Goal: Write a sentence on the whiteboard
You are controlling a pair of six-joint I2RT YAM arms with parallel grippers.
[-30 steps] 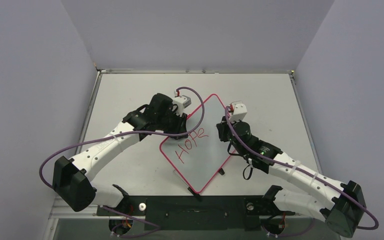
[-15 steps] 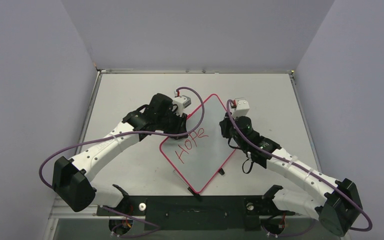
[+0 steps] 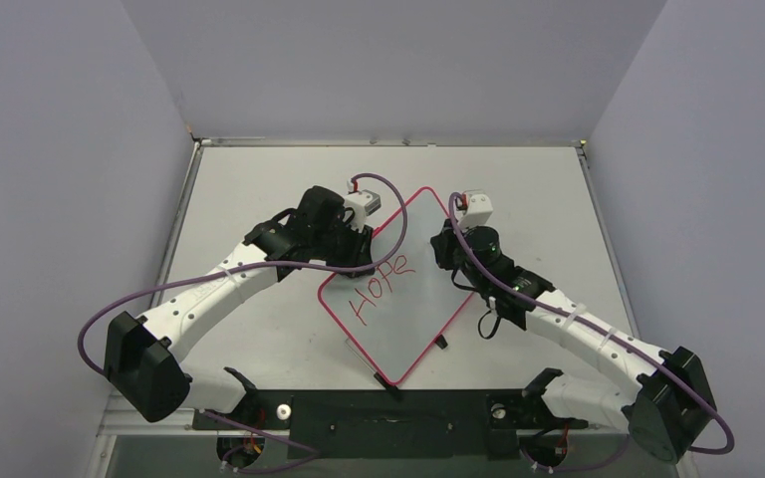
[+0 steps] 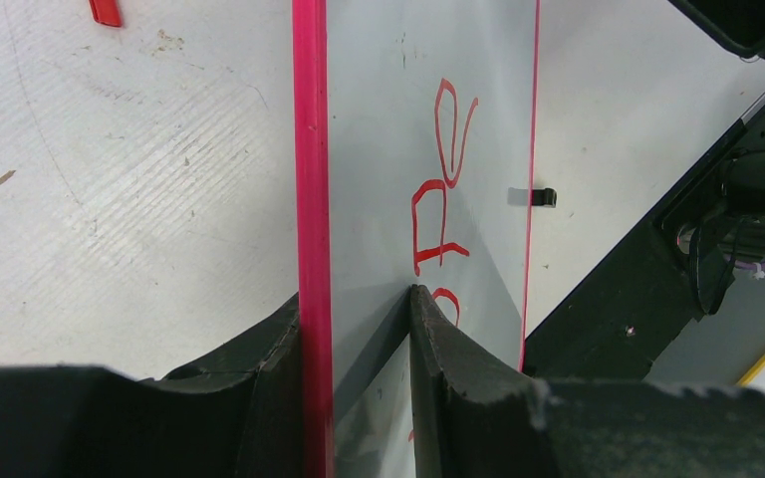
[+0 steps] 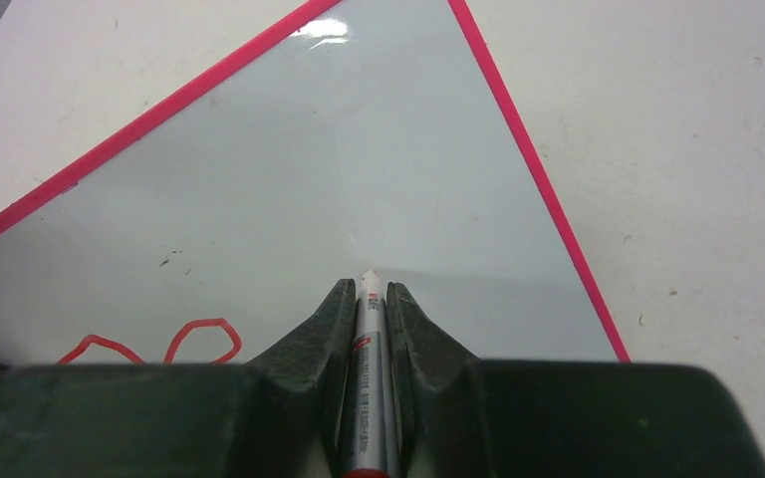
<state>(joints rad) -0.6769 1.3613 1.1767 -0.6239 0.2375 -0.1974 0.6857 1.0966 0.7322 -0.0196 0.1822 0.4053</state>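
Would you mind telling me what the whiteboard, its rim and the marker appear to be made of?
The whiteboard looks like a glossy coated or plastic sheet: a glare patch sits near its far corner. Its rim is smooth bright pink, probably plastic. The marker has a grey barrel with small print, plastic or metal; the look leaves that open.

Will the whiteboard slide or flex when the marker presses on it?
Probably stiff: the whiteboard shows straight rims and a flat glossy face. Loose, it would likely skate on the smooth table, but the left pincer clamps its rim, so it should hold. Its gloss suggests the marker tip may skid.
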